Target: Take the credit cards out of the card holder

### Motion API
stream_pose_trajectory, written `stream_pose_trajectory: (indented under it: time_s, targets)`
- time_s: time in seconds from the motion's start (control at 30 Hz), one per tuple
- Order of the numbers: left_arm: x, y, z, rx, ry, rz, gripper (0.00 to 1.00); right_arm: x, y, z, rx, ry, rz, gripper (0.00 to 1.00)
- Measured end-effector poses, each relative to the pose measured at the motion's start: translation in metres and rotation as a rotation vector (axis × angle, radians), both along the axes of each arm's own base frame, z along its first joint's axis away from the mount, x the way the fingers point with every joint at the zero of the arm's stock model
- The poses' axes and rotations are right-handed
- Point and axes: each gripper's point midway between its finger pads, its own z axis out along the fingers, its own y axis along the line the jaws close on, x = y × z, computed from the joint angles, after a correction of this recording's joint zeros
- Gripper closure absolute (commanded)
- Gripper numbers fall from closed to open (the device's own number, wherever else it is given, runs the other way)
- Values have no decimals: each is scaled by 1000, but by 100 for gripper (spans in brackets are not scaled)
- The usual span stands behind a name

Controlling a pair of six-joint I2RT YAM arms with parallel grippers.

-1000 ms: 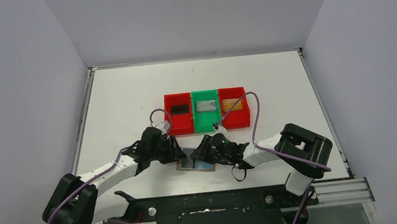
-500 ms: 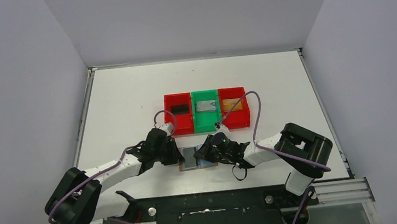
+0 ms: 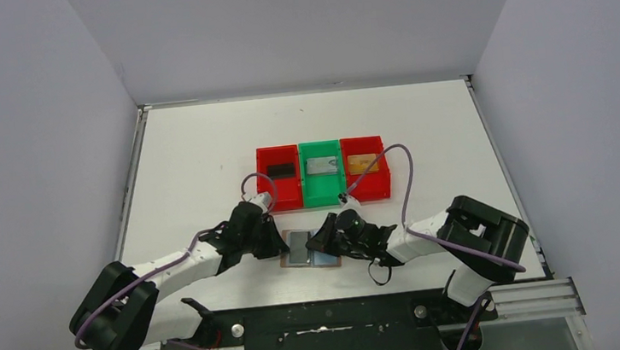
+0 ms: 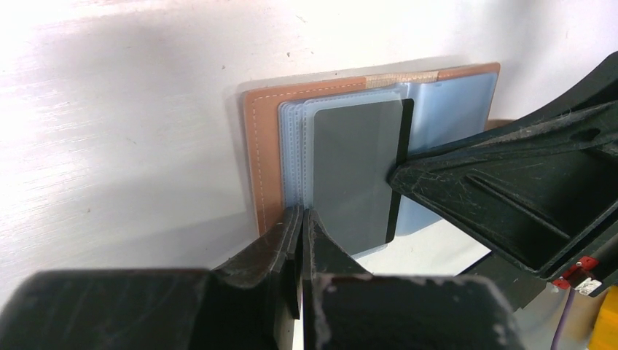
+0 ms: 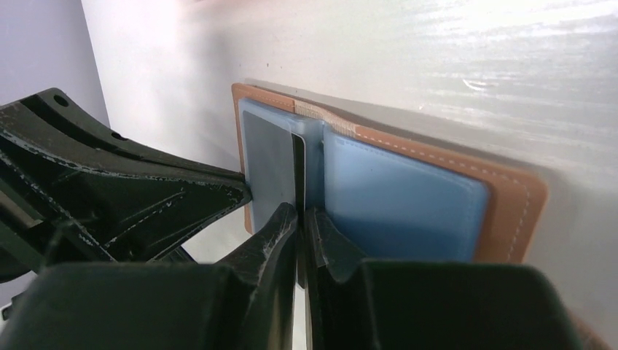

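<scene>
Looking at the top external view, the card holder point(image 3: 330, 259) was seen lying open on the table point(image 3: 193, 152) near the arm bases. The left gripper point(image 3: 283, 244) was at its left edge and the right gripper point(image 3: 318, 243) over its middle. Three cards were already laid in the bins behind: a black card point(image 3: 280, 170) in the left red bin point(image 3: 266, 189), a silver card point(image 3: 320, 166) in the green bin point(image 3: 324, 194), and a gold card point(image 3: 361, 162) in the right red bin point(image 3: 381, 181). Vs. 1 s ago, the left gripper was found a bit nearer to the holder's edge and the right wrist was shifted to the right, so more of the dark card point(image 3: 298, 245) was uncovered. The pull-out of the last card was judged as just started.

In the left wrist view, the left gripper point(image 4: 300, 217) was seen w/ fingers brought almost together and the tips set on the holder's near edge. Nothing was seen between them, so prob. the holder was only pinned down. The dark card sat in the pale blue pocket, touched at one edge by the right gripper.

In the right wrist view, the right gripper point(image 5: 301, 215) was closed to a thin gap. The card's edge ran into this gap, i.e. the card was judged pinched but not yet out.
</scene>
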Motion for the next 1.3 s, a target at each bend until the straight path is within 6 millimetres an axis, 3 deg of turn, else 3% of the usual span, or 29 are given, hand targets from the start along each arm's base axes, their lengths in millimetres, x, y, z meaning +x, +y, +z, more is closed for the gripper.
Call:
stream_pose_trajectory:
  time_s: [0.43, 0.6, 0.77, 1.3]
  targets:
    - [-1, -2, 0, -2, -1, -7, 100, -7, -4, -1, 32, 10, -1, 97]
    - [-3, -1, 1, -5, -1, -5, 100, -8, -5, 4, 34, 6, 5, 88]
    - [-6, 1, 3, -18, 2, 8, 100, -13, -7, 1, 15, 12, 30, 95]
    - [-8, 4, 2, -12, 17, 27, 100, -15, -8, 8, 21, 14, 37, 96]
